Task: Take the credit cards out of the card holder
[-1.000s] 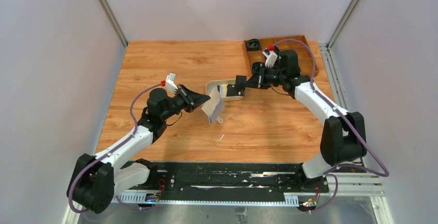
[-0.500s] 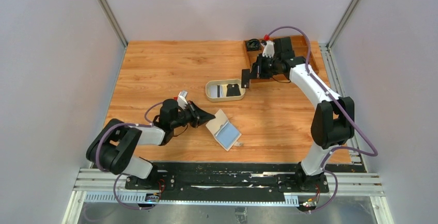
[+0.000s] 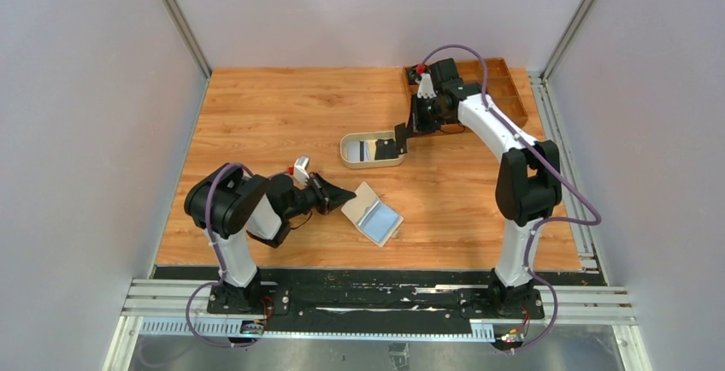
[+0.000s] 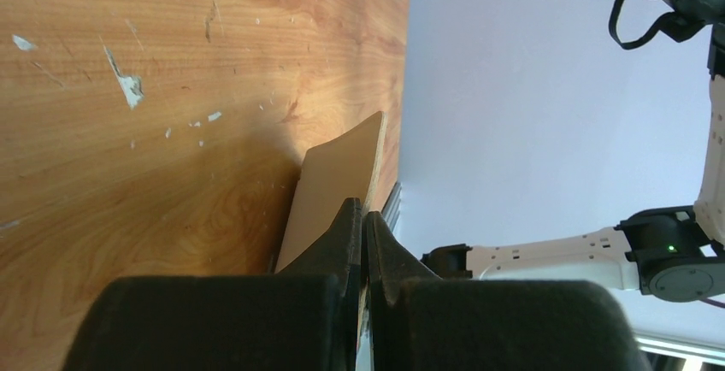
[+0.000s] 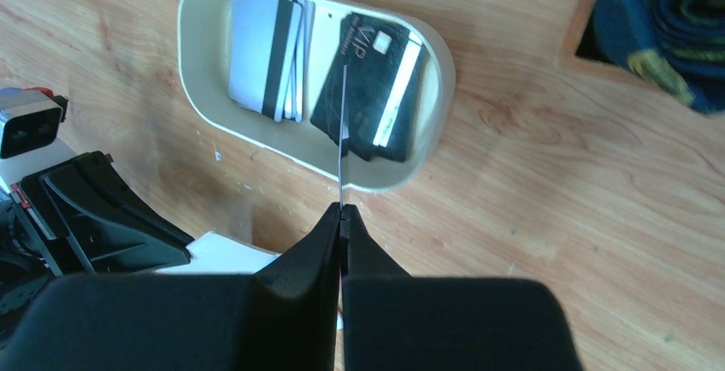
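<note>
The cream-beige card holder (image 3: pixel 374 215) is held open just above the table, pale blue-grey inside up. My left gripper (image 3: pixel 349 192) is low beside it, shut on the edge of its beige flap (image 4: pixel 338 174); the fingers (image 4: pixel 346 234) pinch that edge. My right gripper (image 3: pixel 407 130) hangs above the right end of the oval tray, shut on a black credit card (image 3: pixel 400 138) that shows edge-on (image 5: pixel 342 132) in the right wrist view. Several credit cards lie in the tray: light ones with a dark stripe (image 5: pixel 261 55) and a black one (image 5: pixel 363 80).
The oval beige tray (image 3: pixel 346 144) stands mid-table, its rim (image 5: pixel 192 80) below my right fingers. A brown wooden compartment box (image 3: pixel 504 80) sits at the back right, with dark blue fabric (image 5: pixel 667 29) in one compartment. Grey walls enclose the table.
The left arm folded back and down, bringing the card holder from a raised, upright hold to being held open just above the table. The right arm swung its elbow toward the back, its gripper staying by the tray.
</note>
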